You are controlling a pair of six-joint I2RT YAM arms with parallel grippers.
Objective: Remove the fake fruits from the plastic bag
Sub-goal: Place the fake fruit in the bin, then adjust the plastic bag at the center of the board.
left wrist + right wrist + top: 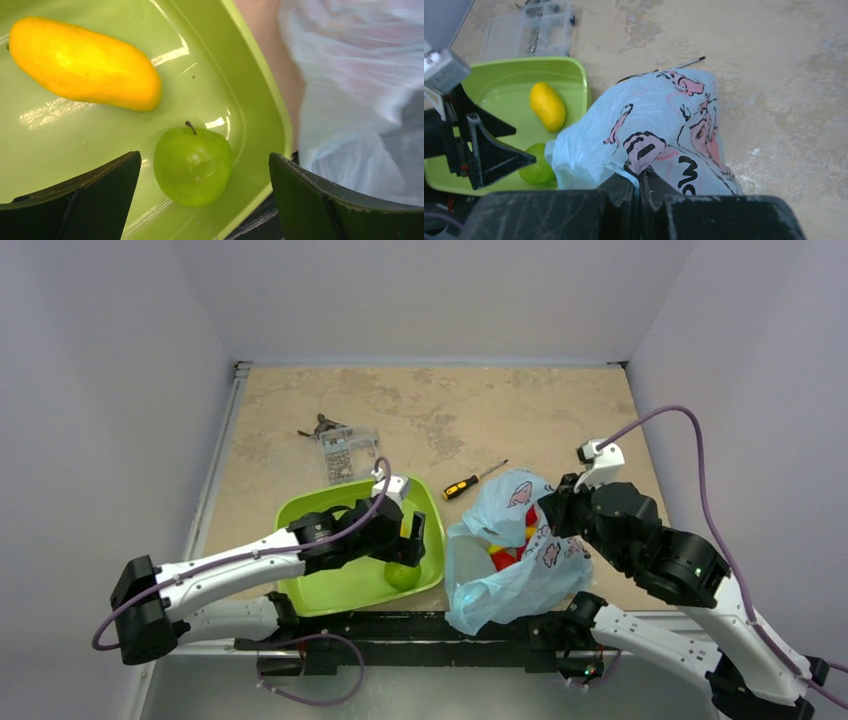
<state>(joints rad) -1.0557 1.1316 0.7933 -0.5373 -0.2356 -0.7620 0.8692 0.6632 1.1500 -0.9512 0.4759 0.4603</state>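
Green apple (pixel 192 165) sits in tray (pixel 240 85), left end effector (pixel 204 157) spread.

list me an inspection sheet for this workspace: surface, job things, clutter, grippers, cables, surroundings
surface: beige mottled tabletop
job's things: green apple lying in the lime-green tray; plastic bag right of the tray, red and yellow fruits showing in its mouth
clutter: orange-yellow oval fruit in the tray; screwdriver and clear parts box behind it
grippers: left gripper open over the apple, not touching it; right gripper shut on the bag's film
cables: purple cables arching off both wrists
surroundings: plain pale walls on three sides
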